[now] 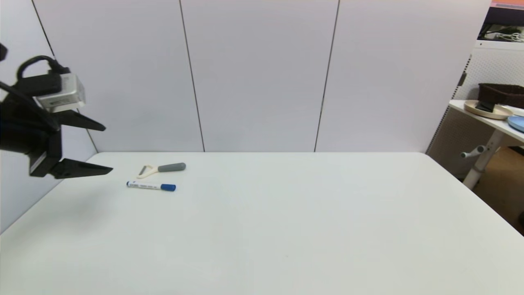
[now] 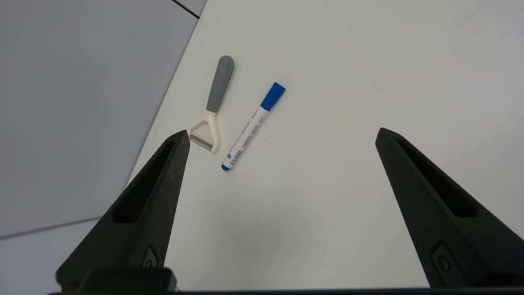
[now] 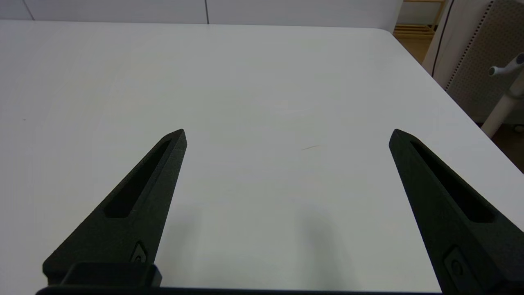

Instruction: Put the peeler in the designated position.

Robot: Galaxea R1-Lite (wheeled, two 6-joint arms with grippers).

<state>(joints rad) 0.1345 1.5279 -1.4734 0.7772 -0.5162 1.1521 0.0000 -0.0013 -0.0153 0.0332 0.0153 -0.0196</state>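
White tabletop (image 1: pixel 286 229) carries two items near its far left corner: the peeler (image 1: pixel 161 169) and a marker pen (image 1: pixel 151 186).

Peeler position: it lies flat, close to the back wall panels (image 1: pixel 254 73). Its cream forked head points toward the left edge of the table, and its grey handle points toward the centre. In the left wrist view the peeler (image 2: pixel 213 107) lies just beside the marker pen (image 2: pixel 253 125), roughly parallel to it, with a narrow strip of table between them. The pen's blue cap lies on the same side as the grey handle.

Left gripper (image 1: pixel 107 148): raised above the left edge of the table, to the left of the peeler and apart from it. Its fingers (image 2: pixel 155 196) are spread wide and hold nothing. The peeler head appears close to one fingertip in the left wrist view, but no contact is visible.

Right gripper (image 3: pixel 286 135): outside the head view. The right wrist view shows it above bare tabletop, fingers (image 3: pixel 143 192) spread wide, nothing between them.

A side table (image 1: pixel 491 116) with dishes stands beyond the right edge.
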